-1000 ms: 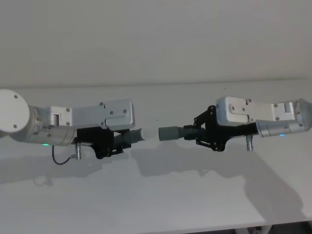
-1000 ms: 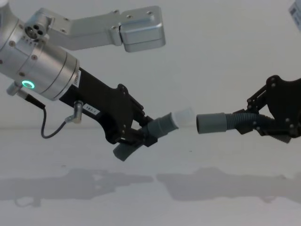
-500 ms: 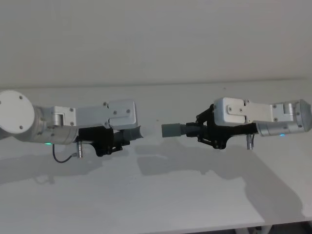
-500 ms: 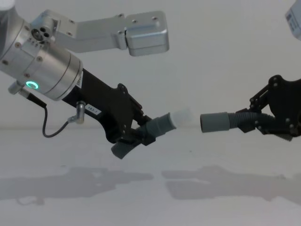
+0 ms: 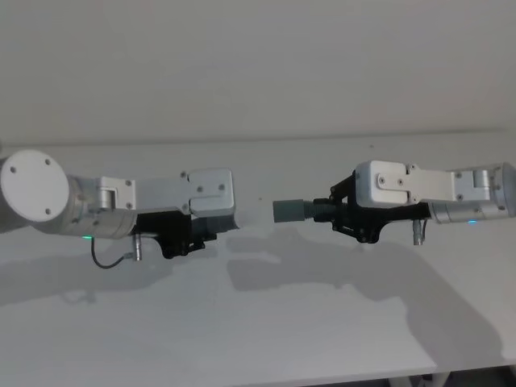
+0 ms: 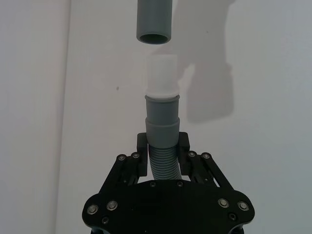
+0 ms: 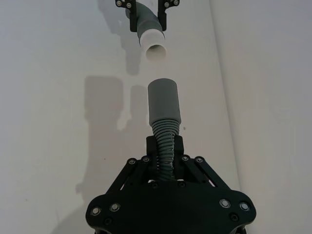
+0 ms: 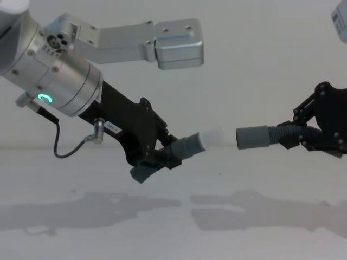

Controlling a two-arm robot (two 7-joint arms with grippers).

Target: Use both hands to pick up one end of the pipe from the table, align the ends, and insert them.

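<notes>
Your left gripper, at centre-left of the chest view, is clenched on the ribbed part of the left pipe piece, whose white tip points toward frame right. Your right gripper, at the right edge, is clamped on the right pipe piece, its hollow grey cuff facing the tip. Both pieces are held above the tabletop, with a small gap between the ends. In the left wrist view the white tip sits just short of the cuff's open mouth, nearly in line.
</notes>
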